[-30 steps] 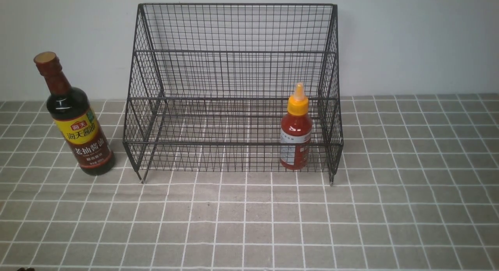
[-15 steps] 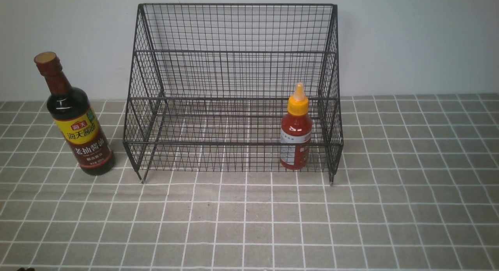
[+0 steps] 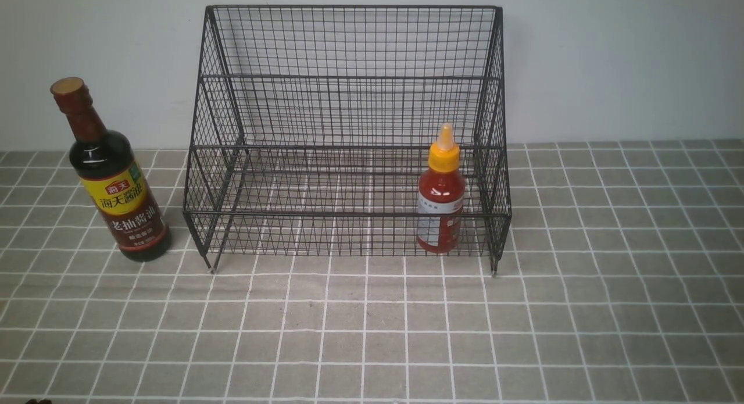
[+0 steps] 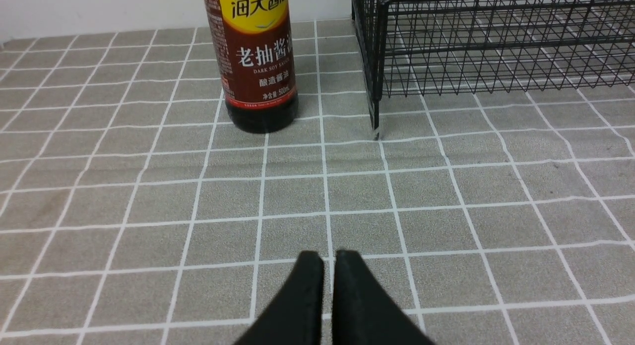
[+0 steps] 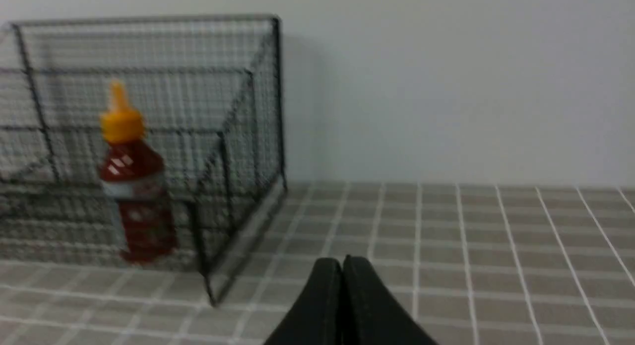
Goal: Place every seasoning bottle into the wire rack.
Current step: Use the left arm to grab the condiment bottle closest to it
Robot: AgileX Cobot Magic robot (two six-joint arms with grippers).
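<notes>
One red bottle [image 3: 440,196] apparently inside wire rack [image 3: 325,214].

Staged kitchen-style test setting: a tabletop [image 3: 581,311] covered in grey cloth with a white grid, against a bare pale wall [image 3: 610,61]. Kitchen goods furnish it: a wire rack [image 3: 325,214], a soy-sauce bottle [image 3: 119,206] and a red sauce bottle [image 3: 442,192].

Plain white wall [image 3: 610,61], grey checked tablecloth [image 3: 581,322]

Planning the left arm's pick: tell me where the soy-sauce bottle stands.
Front view: the soy-sauce bottle stands upright on the tablecloth at the robot's left, just outside the left side of the wire rack.
</notes>
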